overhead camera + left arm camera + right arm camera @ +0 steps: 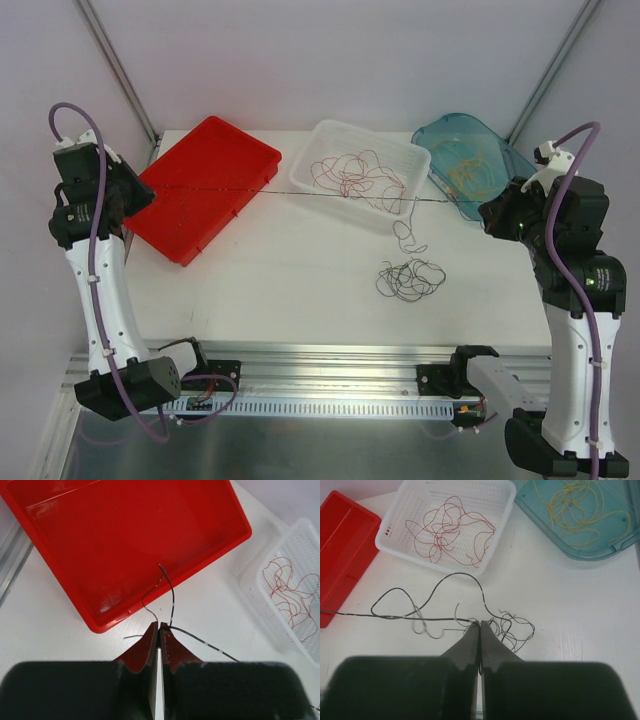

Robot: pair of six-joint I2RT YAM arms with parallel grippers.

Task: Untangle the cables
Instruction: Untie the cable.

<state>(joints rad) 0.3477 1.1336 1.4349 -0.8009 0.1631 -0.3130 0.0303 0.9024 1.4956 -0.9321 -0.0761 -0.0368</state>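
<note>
One dark cable [285, 192] is stretched taut across the table between my two grippers. My left gripper [142, 195] is shut on its left end; in the left wrist view the gripper [159, 626] pinches the cable [215, 647], and a short loose end [171, 600] curls over the red tray [125, 540]. My right gripper [492, 212] is shut on the other end [395, 618], seen at the fingertips [480, 623]. A tangle of dark cables [410, 279] lies on the table, and one loose strand hangs from the taut cable near the basket. Red cables [350, 172] lie in the white basket [330, 130]; yellow cables [468, 172] lie in the teal tray [450, 125].
The red tray [230, 150] sits at the back left, the white basket in the middle back, the teal tray at the back right. An aluminium rail [330, 360] runs along the table's near edge, between the arm bases.
</note>
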